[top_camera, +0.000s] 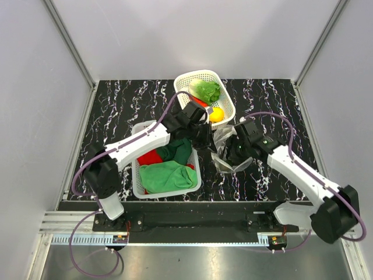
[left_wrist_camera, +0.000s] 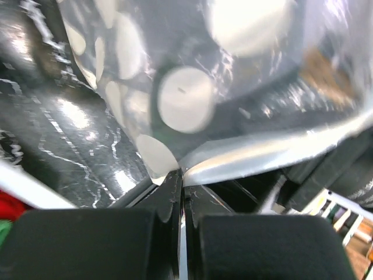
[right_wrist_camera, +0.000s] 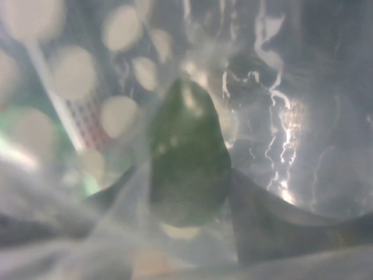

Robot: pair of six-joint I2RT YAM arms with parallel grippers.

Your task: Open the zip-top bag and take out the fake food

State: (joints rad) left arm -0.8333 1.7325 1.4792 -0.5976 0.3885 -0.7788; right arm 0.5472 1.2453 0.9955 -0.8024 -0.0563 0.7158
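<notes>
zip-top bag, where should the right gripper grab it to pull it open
Likely the flat zip strip along the mouth of the zip-top bag, away from where the left gripper pinches its end, approaching from the robot's right. The strip is a flat band; the body is slack and crinkled.

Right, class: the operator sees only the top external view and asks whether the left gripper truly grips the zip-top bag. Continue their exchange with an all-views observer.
Observer: Yes. The left wrist view shows the left gripper shut on the zip-top bag at its edge.
Operator: Any food inside?
Observer: The right wrist view shows a dark green pear-shaped item through the plastic.
Operator: Anything else?
Observer: Also pale round spots on or in the bag; I cannot tell which.
</notes>
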